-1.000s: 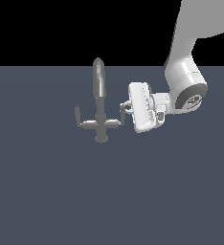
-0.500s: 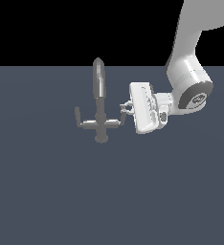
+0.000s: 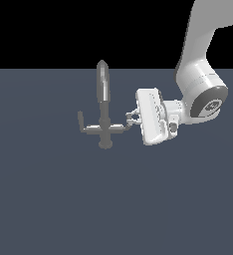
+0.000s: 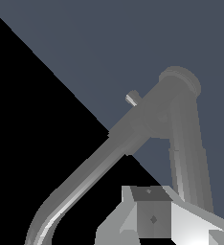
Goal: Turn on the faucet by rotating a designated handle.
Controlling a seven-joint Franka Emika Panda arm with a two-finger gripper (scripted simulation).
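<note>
The grey faucet (image 3: 104,107) stands on the dark floor, with its tapered spout up and its round base knob below. In the wrist view the faucet (image 4: 178,91) shows close up. The handle (image 3: 120,127), the crossbar arm on the exterior view's right, ends in a short upturned tip. My white gripper (image 3: 133,118) comes in from the exterior view's right with its fingers at that tip. A small gap shows between the fingers, so the gripper looks open. In the wrist view the handle (image 4: 188,148) runs past one fingertip (image 4: 150,217).
The mirror-image crossbar arm (image 3: 86,127) sticks out on the exterior view's left. The white arm's wrist (image 3: 203,99) hangs on the exterior view's right of the faucet. A flat dark grey floor (image 3: 113,209) lies all around.
The wrist has shifted slightly toward the exterior view's right and down, and the gripper has tilted a little. Its fingers stay at the handle's tip. The handle has turned with them; the rest of the faucet looks unmoved.
</note>
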